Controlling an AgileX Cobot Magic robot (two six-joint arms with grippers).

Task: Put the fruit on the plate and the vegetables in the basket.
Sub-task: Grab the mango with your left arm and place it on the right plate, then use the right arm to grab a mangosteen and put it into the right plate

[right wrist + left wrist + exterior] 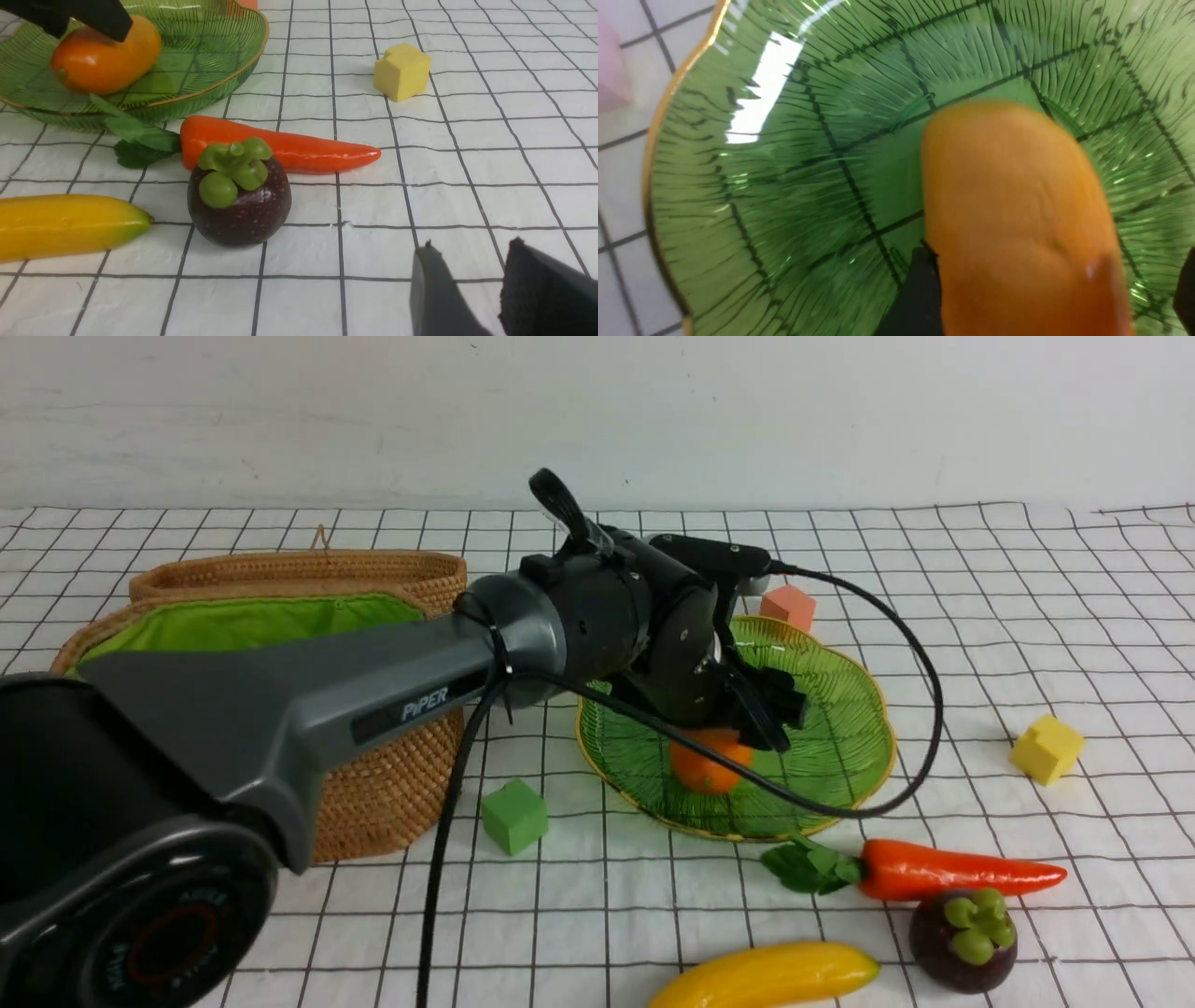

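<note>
Two dark fingers (917, 298) of the left gripper (770, 719) stood spread astride the mango (1017, 224). One pad was against its skin and the other clear of it, with ribbed glass showing between, so I judged them slack rather than clamping. That plump, glossy orange fruit lay in the plate (840, 747), a translucent green dish veined like a leaf, with a wavy gold rim. The right gripper (471, 254) hung low over the cloth (1027, 569), its fingers slightly parted and empty. To my eye the next move turned on this: the round dark purple mangosteen (239, 205), knobbly green cap up, sat ahead of those right fingers. The smooth yellow banana (766, 975) lay near it toward the robot's left, its long axis running across the table. Both were on the right arm's side, nearer it than the left. Beyond the mangosteen lay the shiny carrot (952, 870), tip toward the robot's right and leaves by the plate's rim, well apart from the woven wicker basket (392, 803) with its green lining on the left. A green cube (513, 815), a yellow cube (1047, 747) and a pinkish cube (789, 607), all matte foam, dotted the white gridded cloth
</note>
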